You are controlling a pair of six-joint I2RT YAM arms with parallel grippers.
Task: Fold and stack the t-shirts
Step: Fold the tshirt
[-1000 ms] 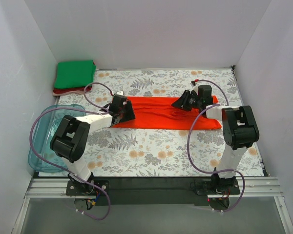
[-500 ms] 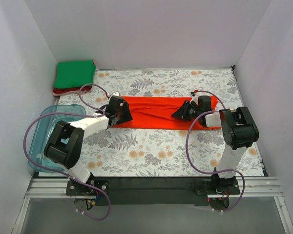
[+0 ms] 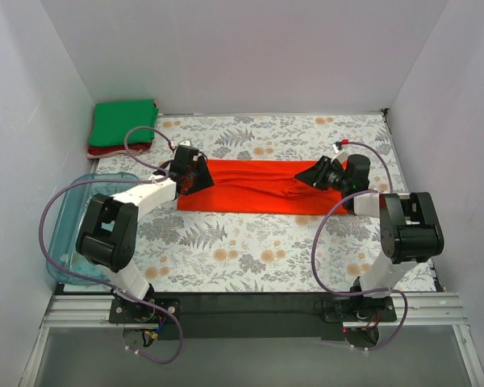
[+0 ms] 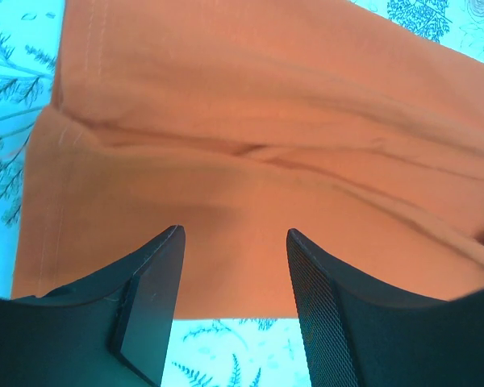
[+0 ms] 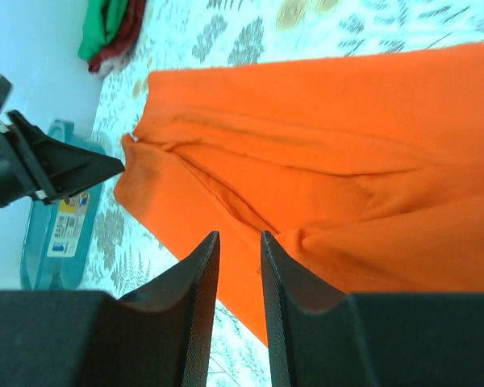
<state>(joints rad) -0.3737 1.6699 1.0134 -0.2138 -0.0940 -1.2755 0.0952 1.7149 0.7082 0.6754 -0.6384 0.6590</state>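
1. fingers [image 4: 149,294] of the left gripper [image 4: 234,238] spread wide over the left end of the orange-red t-shirt [image 3: 258,187]; right gripper [image 5: 239,238] narrowly parted over its right end.
2. orange-red t-shirt lies as a long strip on the floral table [image 3: 250,242].
3. green t-shirt [image 3: 123,121] atop dark red t-shirt [image 3: 105,151], beyond its left end.

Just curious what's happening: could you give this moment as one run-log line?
step: fold | left gripper: open, at bright orange-red cloth t-shirt | right gripper: narrowly open, empty

You're looking at a clear blue tub [image 3: 64,242] sitting at the left edge of the floral-patterned table [image 3: 258,250], with white walls [image 3: 250,56] standing around it.
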